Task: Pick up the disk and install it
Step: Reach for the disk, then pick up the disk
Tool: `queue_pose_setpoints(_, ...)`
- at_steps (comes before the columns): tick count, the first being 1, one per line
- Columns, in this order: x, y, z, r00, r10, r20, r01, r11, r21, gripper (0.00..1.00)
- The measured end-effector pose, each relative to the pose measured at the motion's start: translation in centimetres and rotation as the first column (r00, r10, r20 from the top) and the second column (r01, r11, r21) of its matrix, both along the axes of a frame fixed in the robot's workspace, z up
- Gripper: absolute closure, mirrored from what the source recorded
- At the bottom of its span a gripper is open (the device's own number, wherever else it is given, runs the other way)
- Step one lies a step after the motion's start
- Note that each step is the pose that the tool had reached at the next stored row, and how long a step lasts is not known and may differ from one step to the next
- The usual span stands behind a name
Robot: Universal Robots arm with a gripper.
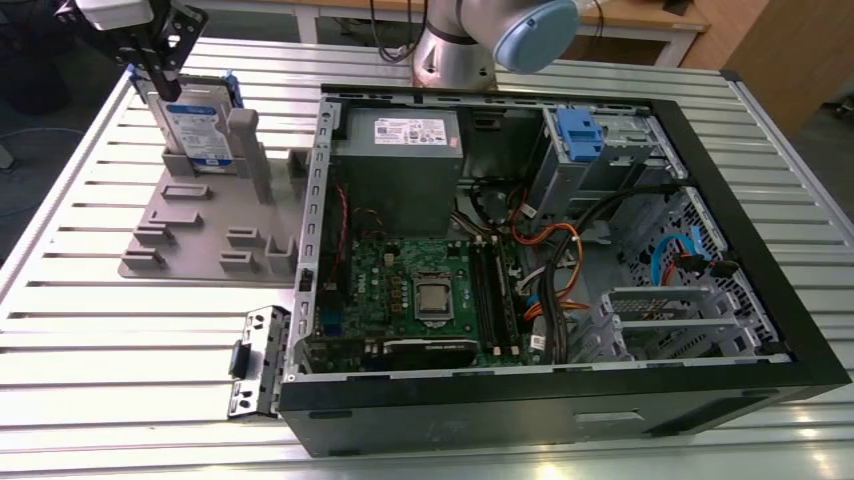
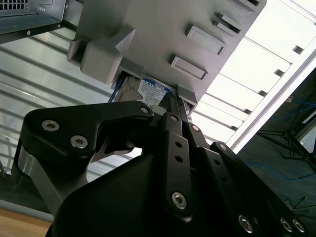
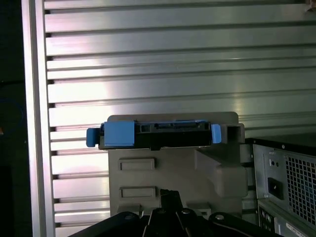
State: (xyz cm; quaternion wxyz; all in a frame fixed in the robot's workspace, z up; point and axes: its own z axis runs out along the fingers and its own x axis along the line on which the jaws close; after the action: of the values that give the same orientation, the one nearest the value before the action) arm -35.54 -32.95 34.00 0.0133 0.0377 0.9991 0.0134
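The disk (image 1: 200,125) stands on edge in a slot of the grey holder (image 1: 187,235) at the exterior view's far left. It is silver with a white-and-blue label and blue side rails. My gripper (image 1: 164,90) hangs just above its top edge, fingers shut together with nothing between them. In the first wrist view the disk (image 3: 168,131) is seen edge-on in the holder (image 3: 173,168), apart from my gripper (image 3: 169,193). In the second wrist view my gripper (image 2: 170,99) points at the disk's label (image 2: 150,91) under the holder (image 2: 163,29).
An open computer case (image 1: 747,230) lies on the slatted metal table (image 1: 80,330), right of the holder. Inside are a grey box with a white sticker (image 1: 400,150), a metal cage with a blue tab (image 1: 587,135) and a green board (image 1: 414,290). A small metal bracket (image 1: 254,360) lies beside the case.
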Motion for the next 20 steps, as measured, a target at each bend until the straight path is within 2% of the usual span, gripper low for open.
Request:
queue_pose_setpoints(11, 0.00, 0.00, -0.01, 1.0000, 0.001, 0.0001, -0.001, 1.0000, 0.0000, 0.90)
queue_pose_setpoints(20, 0.00, 0.00, -0.01, 0.9996, 0.028, 0.0001, -0.028, 0.9996, 0.0000, 0.90)
